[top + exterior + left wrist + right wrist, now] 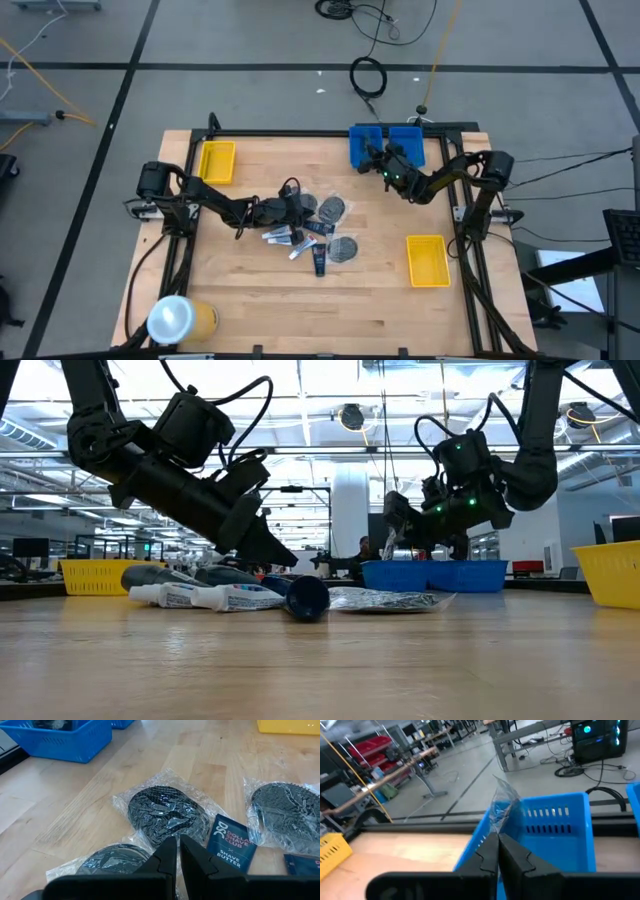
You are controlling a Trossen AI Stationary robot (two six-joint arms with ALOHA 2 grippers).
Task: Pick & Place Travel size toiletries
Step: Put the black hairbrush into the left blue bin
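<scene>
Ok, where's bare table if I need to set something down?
Bare wood lies along the near edge between the yellow roll and the right yellow bin. The middle is crowded: toiletries pile with the left gripper in it.

The place was a robotics lab inside a large industrial hall. The wooden table (pixel 330 300) stood in a black metal frame on a grey floor with dark lines. Cables (pixel 368 75) lay on the floor behind it. Further away were workbenches, red storage bins (pixel 372 747) and bright ceiling lights (pixel 320 405).
</scene>
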